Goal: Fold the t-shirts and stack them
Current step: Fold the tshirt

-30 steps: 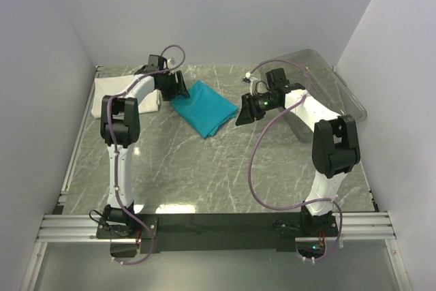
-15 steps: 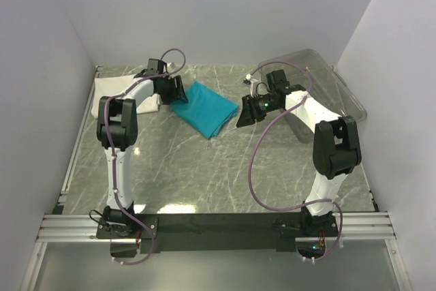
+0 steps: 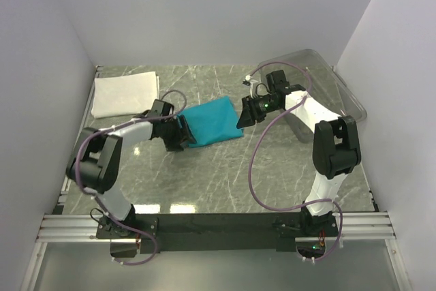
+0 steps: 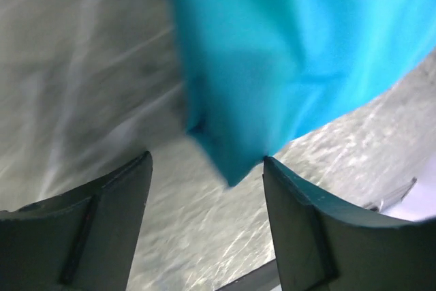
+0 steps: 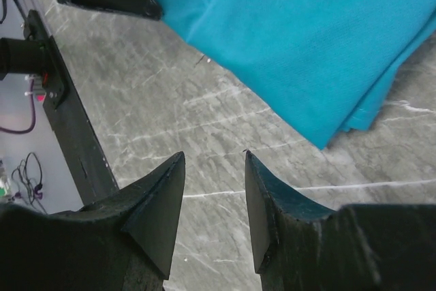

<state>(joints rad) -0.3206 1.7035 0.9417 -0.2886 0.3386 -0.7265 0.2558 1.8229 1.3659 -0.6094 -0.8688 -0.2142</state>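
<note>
The teal-blue t-shirt (image 3: 212,121) lies folded on the marble table, mid-back. My left gripper (image 3: 184,134) is at its near-left end. In the left wrist view the jaws stand wide apart (image 4: 206,160), and a corner of the teal cloth (image 4: 272,52) reaches down to the level of the fingertips; the picture is blurred. My right gripper (image 3: 246,115) is open and empty just off the shirt's right end. It hovers over bare table (image 5: 214,155), with the shirt (image 5: 306,39) ahead of it. The white t-shirt (image 3: 125,94) lies folded at the back left.
A clear plastic tray (image 3: 338,84) stands at the back right behind the right arm. White walls close in the table on the left, back and right. A black rail (image 3: 218,223) with both arm bases runs along the near edge.
My left arm has swung from the back by the white shirt toward the near side. The teal shirt has shifted nearer and now lies more crosswise. The right arm has hardly moved.
</note>
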